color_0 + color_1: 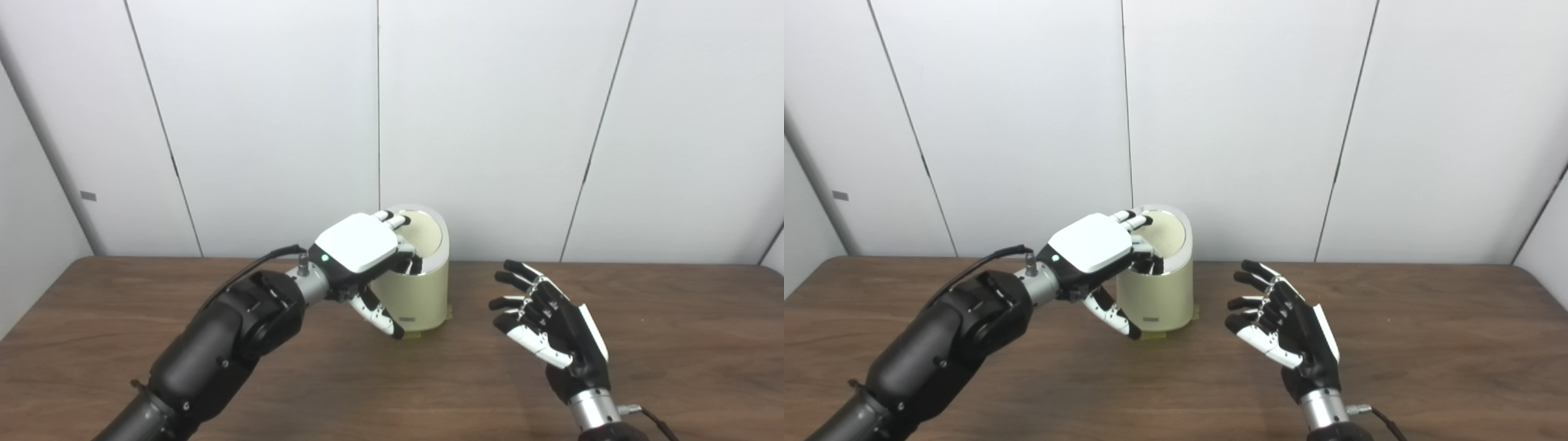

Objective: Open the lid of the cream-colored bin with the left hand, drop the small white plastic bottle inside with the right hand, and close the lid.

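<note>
The wooden tabletop (674,318) carries one cream-colored bin (422,294), standing upright near the middle of the far edge, close to the wall panels. Its lid (422,236) lies flush in the sloped rim, the pale top facing us, so the mouth is closed. The left hand (358,245) is on top at the bin's near rim, fingers curled over the closed lid and the thumb down along the bin's front wall; it looks to be resting on the lid, though the contact itself is hidden. The right hand (548,327) hovers just right of the bin, palm turned inward, fingers spread and holding nothing. The small white plastic bottle is nowhere in view; possibly it is already inside, but I can't tell. The count: one bin, one lid, two hands, no bottle visible.
</note>
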